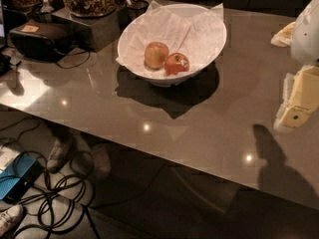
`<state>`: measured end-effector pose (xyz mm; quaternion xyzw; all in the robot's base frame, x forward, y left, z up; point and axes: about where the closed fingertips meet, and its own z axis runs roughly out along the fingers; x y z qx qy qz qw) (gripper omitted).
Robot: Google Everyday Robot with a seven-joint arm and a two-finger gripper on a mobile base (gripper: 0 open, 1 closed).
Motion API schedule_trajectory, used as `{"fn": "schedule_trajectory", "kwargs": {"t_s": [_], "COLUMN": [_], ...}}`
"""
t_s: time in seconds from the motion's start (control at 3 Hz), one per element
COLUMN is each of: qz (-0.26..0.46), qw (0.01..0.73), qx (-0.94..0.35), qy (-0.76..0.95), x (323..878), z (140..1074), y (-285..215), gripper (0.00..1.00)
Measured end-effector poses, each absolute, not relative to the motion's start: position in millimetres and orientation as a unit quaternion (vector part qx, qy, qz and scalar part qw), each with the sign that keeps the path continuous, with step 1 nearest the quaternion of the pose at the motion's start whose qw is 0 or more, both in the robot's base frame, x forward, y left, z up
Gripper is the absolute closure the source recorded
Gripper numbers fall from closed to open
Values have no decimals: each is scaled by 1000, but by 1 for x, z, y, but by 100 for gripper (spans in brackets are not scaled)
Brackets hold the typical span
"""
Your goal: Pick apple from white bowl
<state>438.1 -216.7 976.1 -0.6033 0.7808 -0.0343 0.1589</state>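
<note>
Gripper (298, 108) at the right edge over the tabletop (199, 133), open or closed I can't tell. Farther back, the white bowl (202, 68): the red apple (176, 63) sits on its paper, touching a paler apple (156, 55) on its left. It looks firm, smooth and probably slick, so pinch across its middle.

Dim, warm light from overhead. The white bowl (199, 66) is the brightest thing and throws a dark shadow (169, 97) on the glossy worktop (209, 133) toward 6 o'clock. A pale glare patch (25, 91) lies at 9 o'clock, and small lamp reflections (146, 127) dot the surface. The tool (298, 103), at the 3 o'clock edge, casts a softer shadow (266, 148) at 4 o'clock.
</note>
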Motion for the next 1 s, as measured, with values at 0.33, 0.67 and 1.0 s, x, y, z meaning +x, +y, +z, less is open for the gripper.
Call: {"fn": "schedule_trajectory", "kwargs": {"t_s": [0.33,0.67,1.0], "qz": [-34,-13,20], "qw": [159,155,132], "qx": [-603,-594,-595], "qy": [781,789,793], "x": [438,450,509], "z": [976,978,984], "y": [-217,-209,-162], "gripper": [0,0,0]}}
